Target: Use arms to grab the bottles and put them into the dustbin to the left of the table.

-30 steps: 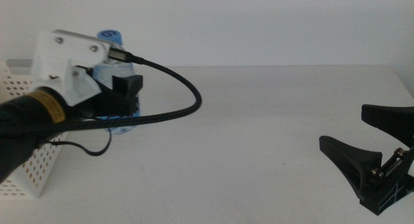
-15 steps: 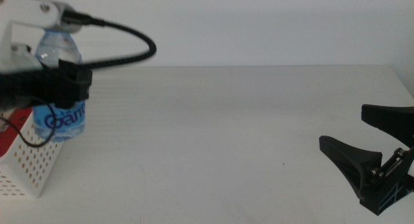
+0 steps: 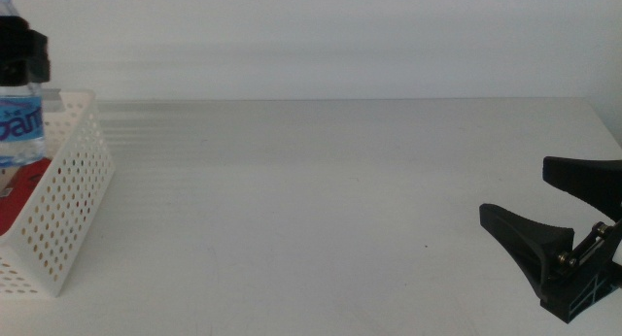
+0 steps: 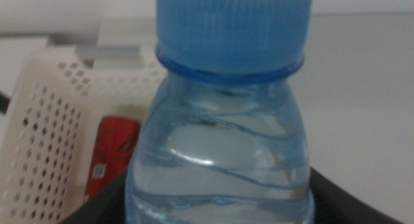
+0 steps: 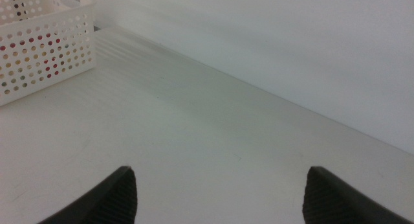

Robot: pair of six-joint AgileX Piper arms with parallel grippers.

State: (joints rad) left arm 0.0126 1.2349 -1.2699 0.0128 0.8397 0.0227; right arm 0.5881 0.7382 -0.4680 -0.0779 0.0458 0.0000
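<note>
In the space of a second the left arm's black two-jaw gripper has swung from the left part of the table to the far left edge of the middle view, carrying the small clear water bottle with blue cap and blue label with it, so that only a dark piece of the gripper and part of the bottle now show there. The jaws are clamped on the bottle's body, seen in the left wrist view as dark shapes either side of the bottle below its shoulder, and the bottle hangs upright over the open top of the white perforated plastic dustbin at the table's left end. Inside the dustbin, below the bottle, lies a slim red can, already dropped in. The large flat white tabletop appears free of further bottles in these views. At the right, the other arm's black gripper waits raised near the table's right edge with its jaws spread wide and nothing between them. The step in hand appears to be the delivery of the water bottle; the next move seems to call for the left jaws to part while the bottle is inside the rim's outline, perhaps after a small descent, so it falls beside the can rather than striking the dustbin's wall.
</note>
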